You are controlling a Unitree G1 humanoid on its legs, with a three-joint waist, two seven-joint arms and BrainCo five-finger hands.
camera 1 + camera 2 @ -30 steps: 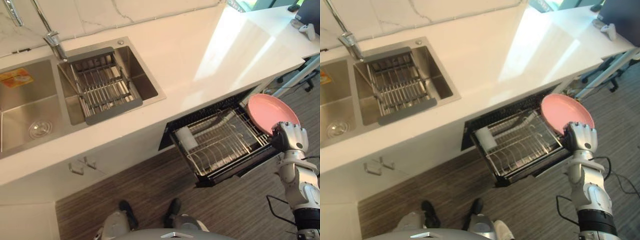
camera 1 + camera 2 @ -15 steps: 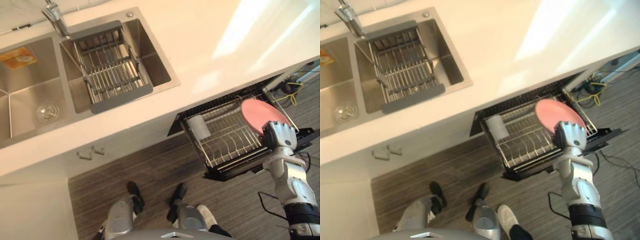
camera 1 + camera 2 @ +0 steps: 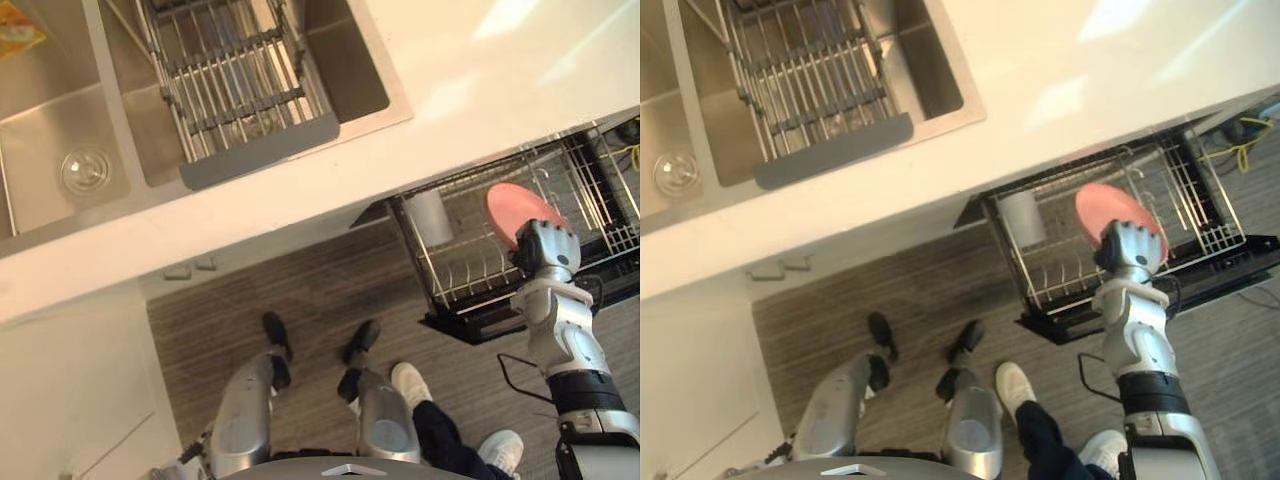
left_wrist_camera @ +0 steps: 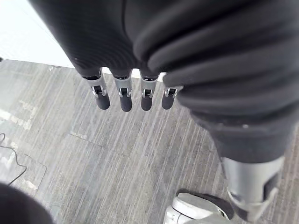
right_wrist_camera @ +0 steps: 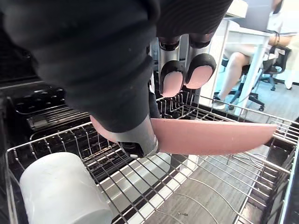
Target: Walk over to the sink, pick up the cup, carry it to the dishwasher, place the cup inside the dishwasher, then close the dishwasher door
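The right hand (image 3: 545,250) grips a pink plate (image 3: 514,207), with its fingers (image 5: 174,81) curled over the upper face and the thumb underneath. The plate is held at a slant, just above the wire rack (image 3: 470,272) of the dishwasher (image 3: 480,326), which stands pulled open under the edge of the desk (image 3: 480,70). From the head views the plate sits over the middle of the rack; whether it touches the wires cannot be told.

A white cup (image 5: 60,191) lies on its side in the rack, at the corner nearest the sink (image 3: 60,120) and well apart from the plate. In the sink's nearer basin a grey-framed wire drain basket (image 3: 240,90) spans the top.

The left hand (image 4: 122,95) hangs over the striped wood-look floor (image 4: 93,154) with its fingers straight and holding nothing.

A person's white shoe (image 3: 410,384) and dark trouser leg stand on the floor close to the dishwasher's front. In the right wrist view another person (image 5: 233,60) sits at a white table beyond the rack.
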